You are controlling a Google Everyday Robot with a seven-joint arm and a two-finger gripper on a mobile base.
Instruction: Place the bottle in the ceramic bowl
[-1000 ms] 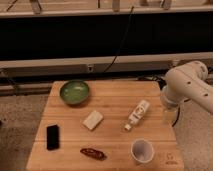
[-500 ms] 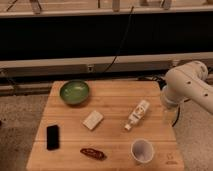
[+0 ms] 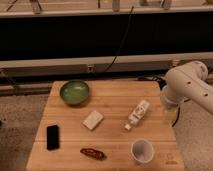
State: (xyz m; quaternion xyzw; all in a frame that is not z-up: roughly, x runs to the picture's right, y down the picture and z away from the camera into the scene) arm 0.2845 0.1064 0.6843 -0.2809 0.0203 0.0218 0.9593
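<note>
On the surface, the ceramic bowl sits at the far left corner. A rectangular block lies near the middle, before and right of the bowl. The bottle lies on its side right of the block, its cap toward the near edge. A phone lies flat at near left, a small oblong thing at the near edge, and a cup stands upright before the bottle. The claw hangs over the right edge, beside the bottle but apart from it.

On the wooden table a pale block lies near the centre, with a black phone at eight o'clock from it, a dark red packet at six o'clock and an upright white cup at four o'clock.
</note>
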